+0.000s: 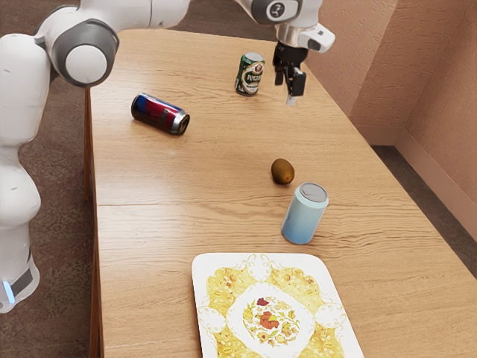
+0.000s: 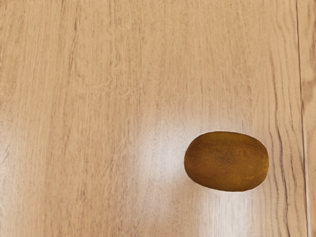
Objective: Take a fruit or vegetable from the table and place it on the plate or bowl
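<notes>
Kiwi (image 1: 282, 171) lies on bare counter (image 1: 186, 216), well below pincer (image 1: 291, 83), offset toward plate (image 1: 200, 298) side, not straight under. Long axis flat, across wood grain. Pincer open, empty, high above counter. Likely next: shift over kiwi, descend, straddle short axis.

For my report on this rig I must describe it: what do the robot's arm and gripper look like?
The white, glossy arm is made of thick rounded links. Its joints carry round grey caps, and a small blue light glows low on its base. At its end sits a white hand housing, with the black gripper under it.
</notes>
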Robot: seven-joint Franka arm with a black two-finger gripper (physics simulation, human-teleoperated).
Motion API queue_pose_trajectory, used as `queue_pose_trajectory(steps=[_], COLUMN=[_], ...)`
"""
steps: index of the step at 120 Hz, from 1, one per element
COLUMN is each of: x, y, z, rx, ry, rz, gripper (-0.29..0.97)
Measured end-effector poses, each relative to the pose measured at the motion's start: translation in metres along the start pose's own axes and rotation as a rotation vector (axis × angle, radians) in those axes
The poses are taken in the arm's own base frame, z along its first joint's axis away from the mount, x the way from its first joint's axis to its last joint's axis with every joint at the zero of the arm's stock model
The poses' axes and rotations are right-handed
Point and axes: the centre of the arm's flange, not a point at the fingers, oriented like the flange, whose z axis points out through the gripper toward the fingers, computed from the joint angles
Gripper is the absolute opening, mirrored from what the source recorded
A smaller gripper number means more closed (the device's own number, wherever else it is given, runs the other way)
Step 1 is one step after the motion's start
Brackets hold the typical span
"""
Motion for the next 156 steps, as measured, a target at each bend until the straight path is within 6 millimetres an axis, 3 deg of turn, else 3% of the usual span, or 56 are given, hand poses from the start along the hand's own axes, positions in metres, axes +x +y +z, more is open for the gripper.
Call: queue_pose_trajectory(steps=[48, 68, 82, 92, 113, 128, 134, 146, 156], x=[0.001, -0.009, -0.012, -0.017, -0.018, -0.001, 0.002, -0.001, -0.027], y=[0.000, -0.037, -0.041, -0.033, -0.018, 0.047, 0.060, 0.066, 0.057], z=[0.001, -0.001, 0.002, -0.004, 0.006, 0.008, 0.006, -0.005, -0.007], rx=[-0.012, -0.023, -0.046, -0.061, -0.198, -0.217, -0.191, -0.167, -0.119], ry=[0.006, 0.006, -0.013, -0.036, -0.091, -0.103, -0.093, -0.081, -0.128], rz=[0.047, -0.006, -0.013, -0.016, -0.181, -0.302, -0.372, -0.565, -0.741], gripper=[0.68, 0.68, 0.68, 0.68, 0.68, 0.68, 0.68, 0.68, 0.68])
